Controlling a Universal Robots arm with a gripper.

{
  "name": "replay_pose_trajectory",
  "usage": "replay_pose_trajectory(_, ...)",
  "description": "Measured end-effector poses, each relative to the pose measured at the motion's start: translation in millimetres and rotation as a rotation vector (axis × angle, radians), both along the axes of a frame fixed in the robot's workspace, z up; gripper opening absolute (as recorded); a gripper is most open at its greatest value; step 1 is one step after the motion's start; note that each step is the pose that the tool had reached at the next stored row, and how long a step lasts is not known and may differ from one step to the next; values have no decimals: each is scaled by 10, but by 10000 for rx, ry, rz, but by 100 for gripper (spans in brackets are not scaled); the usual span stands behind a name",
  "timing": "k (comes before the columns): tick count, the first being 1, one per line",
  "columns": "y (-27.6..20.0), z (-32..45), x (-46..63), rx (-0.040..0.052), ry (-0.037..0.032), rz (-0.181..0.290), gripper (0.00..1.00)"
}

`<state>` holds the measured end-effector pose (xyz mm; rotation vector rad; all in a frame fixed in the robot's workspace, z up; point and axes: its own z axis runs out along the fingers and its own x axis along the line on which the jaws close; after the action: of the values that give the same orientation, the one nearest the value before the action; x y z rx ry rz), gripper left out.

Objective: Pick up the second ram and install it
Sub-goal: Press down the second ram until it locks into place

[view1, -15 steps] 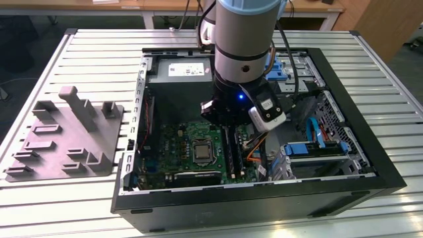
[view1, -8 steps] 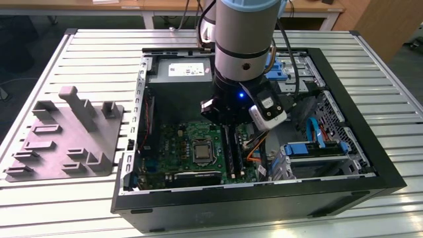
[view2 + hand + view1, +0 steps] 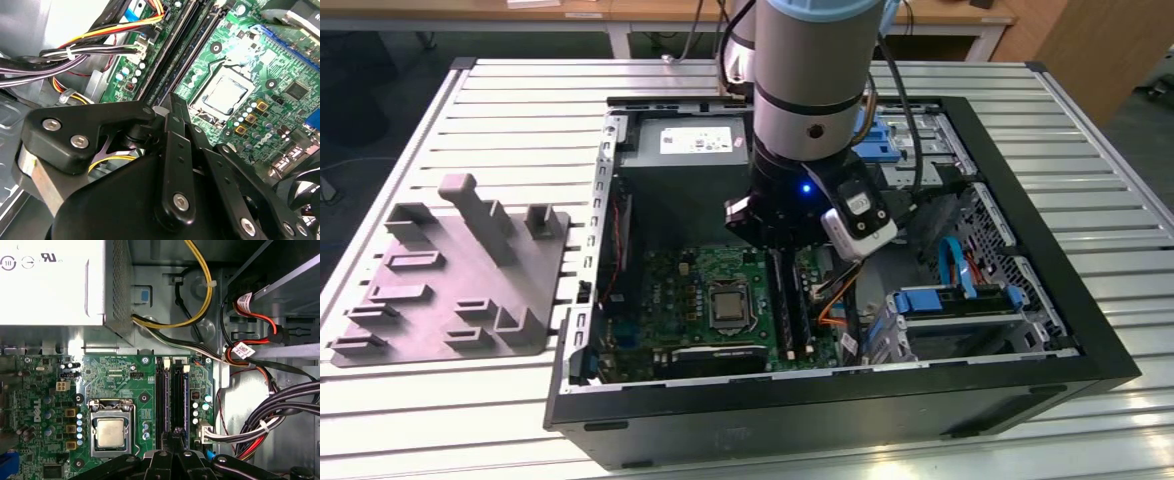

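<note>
My gripper [image 3: 782, 250] hangs inside the open computer case, low over the green motherboard [image 3: 700, 290]. In both wrist views its fingers are shut together, and the tips [image 3: 175, 431] [image 3: 172, 97] sit at one end of two long black slots. The second ram [image 3: 178, 400] [image 3: 199, 50] is a thin dark stick lying along the slot under my fingertips, next to the other dark strip [image 3: 160, 400]. I see nothing between the fingers. I cannot tell whether the tips touch the stick. In the exterior view the slots run from under my wrist toward the case's front [image 3: 790, 315].
The silver processor socket [image 3: 110, 432] lies beside the slots. Black, yellow and red cables [image 3: 260, 425] bundle close on the other side. The power supply [image 3: 687, 140] and blue drive bays [image 3: 961, 300] fill the case. A grey plastic fixture [image 3: 454, 270] stands on the slatted table at the exterior view's left.
</note>
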<state>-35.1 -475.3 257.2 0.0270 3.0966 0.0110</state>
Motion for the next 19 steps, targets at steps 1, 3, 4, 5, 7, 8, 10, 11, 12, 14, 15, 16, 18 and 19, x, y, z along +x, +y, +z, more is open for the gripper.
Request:
replay_pose_trajectory(1, 9, -1, 0, 4, 0, -1, 10)
replay_pose_trajectory(3, 24, -3, 0, 13, 0, 0, 10)
replay_pose_trajectory(4, 32, -4, 0, 17, 0, -1, 10)
replay_pose_trajectory(5, 39, -5, 0, 22, 0, 0, 10)
replay_pose_trajectory(7, 54, -8, 0, 30, 0, 0, 10)
replay_pose_trajectory(8, 60, -9, 1, 34, 1, 0, 10)
replay_pose_trajectory(10, 73, -11, 1, 44, 0, 0, 10)
replay_pose_trajectory(11, 80, -13, 1, 47, 0, -1, 10)
replay_pose_trajectory(12, 87, -14, 1, 49, 0, -1, 10)
replay_pose_trajectory(14, 99, -16, 1, 52, 0, 0, 10)
replay_pose_trajectory(15, 105, -17, 2, 56, 0, 0, 10)
replay_pose_trajectory(16, 112, -18, 2, 64, 1, -1, 10)
replay_pose_trajectory(18, 129, -20, 2, 93, 1, -1, 10)
replay_pose_trajectory(19, 138, -21, 2, 109, 0, -1, 10)
